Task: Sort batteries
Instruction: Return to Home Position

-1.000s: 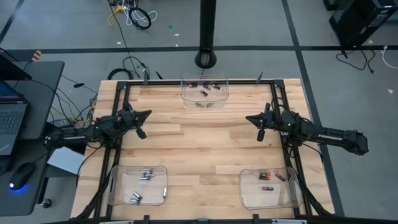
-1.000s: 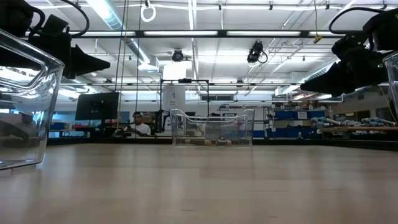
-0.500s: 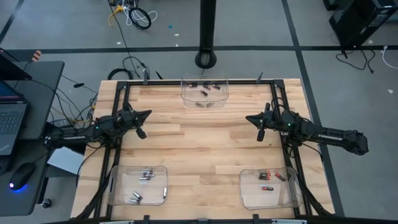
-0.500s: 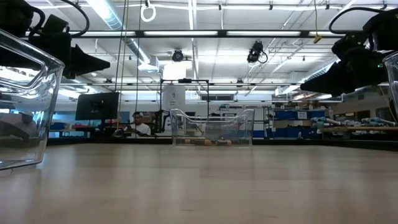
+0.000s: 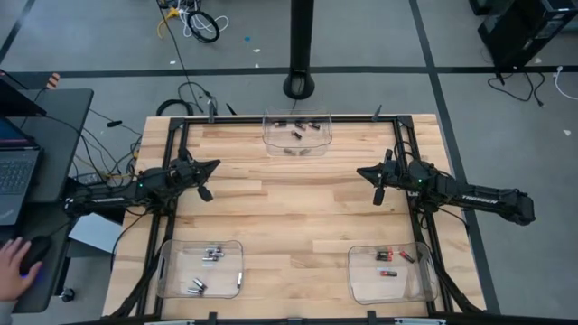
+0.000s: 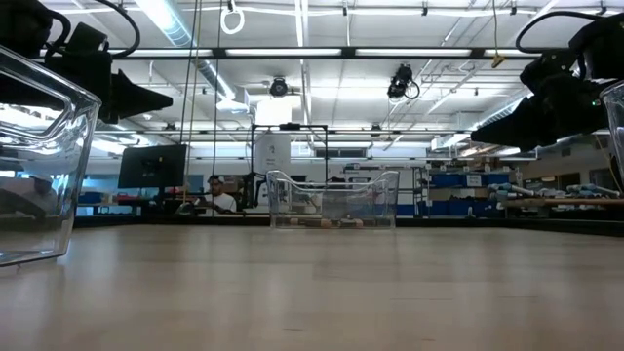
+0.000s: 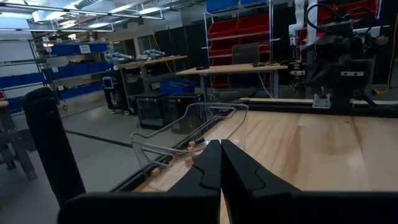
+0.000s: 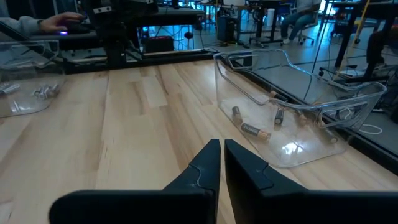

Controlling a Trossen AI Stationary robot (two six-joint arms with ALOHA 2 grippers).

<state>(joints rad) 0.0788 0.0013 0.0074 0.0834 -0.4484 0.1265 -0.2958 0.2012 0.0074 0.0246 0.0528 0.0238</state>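
Several batteries (image 5: 296,134) lie on the floor of a clear bin (image 5: 297,120) at the table's far middle edge; they also show in the right wrist view (image 8: 252,130). Silvery batteries (image 5: 212,255) lie in the near-left bin (image 5: 168,271). Black and red batteries (image 5: 388,256) lie in the near-right bin (image 5: 365,282). My left gripper (image 5: 215,165) hovers shut at the left edge, pointing level toward the table's middle (image 7: 220,149). My right gripper (image 5: 361,170) hovers shut at the right edge, facing it (image 8: 222,149). Neither holds anything.
Bare wooden tabletop (image 5: 289,208) lies between the two grippers and the three bins. Black frame rails (image 5: 172,144) run along the table's left and right sides. A desk with a laptop stands to the left, where a person's hand (image 5: 11,262) rests by the mouse.
Both arms have kept still. A person's hand has come into view at the mouse on the desk left of the table.
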